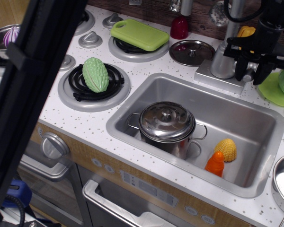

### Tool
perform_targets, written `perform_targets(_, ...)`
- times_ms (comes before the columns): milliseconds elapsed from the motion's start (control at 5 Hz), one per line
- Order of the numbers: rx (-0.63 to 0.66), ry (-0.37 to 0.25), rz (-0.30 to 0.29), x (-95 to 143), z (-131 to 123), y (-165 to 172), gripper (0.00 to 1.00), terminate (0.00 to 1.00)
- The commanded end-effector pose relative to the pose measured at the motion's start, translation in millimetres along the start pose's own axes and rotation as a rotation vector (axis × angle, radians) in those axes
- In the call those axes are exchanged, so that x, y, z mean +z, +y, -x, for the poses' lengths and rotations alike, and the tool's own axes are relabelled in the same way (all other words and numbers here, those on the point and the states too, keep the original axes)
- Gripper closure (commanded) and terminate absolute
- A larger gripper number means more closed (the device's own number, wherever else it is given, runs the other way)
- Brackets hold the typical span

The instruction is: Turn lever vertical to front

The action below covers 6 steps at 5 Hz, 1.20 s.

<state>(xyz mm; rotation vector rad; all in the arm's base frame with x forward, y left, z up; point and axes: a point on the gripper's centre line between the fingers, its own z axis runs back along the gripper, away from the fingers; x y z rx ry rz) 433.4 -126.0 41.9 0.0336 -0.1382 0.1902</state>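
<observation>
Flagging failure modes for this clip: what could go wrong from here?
1. The tool straddles the lever beside the faucet; its fingers hide most of the lever, so contact is uncertain and it may slip off.
2. A wide swing could hit the green plate close on the side.

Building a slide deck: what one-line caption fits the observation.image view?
Black gripper with jaws straddling the faucet lever beside the faucet body, above a sink holding a lidded pot.

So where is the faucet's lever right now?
The short silver-grey lever sits at upper right, on the right side of the cylindrical faucet body, between the black gripper's two fingers, behind the sink.
</observation>
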Motion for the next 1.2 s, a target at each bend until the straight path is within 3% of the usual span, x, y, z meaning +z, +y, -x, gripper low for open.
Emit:
perform_targets(0,0.000,-0.031,0.054,7.5,2.4,-17.7,1.00,0.00)
perform_targets(600,0.002,-0.029,0.068,-1.5,2.7,-16.3,1.00,0.00)
perform_targets(800,-0.010,-0.018,0.076,-0.4,1.6,-14.7,0.00,0.00)
perform_targets(1000,-0.024,-0.017,0.091,2.4,0.3,-14.0,0.00,1.00)
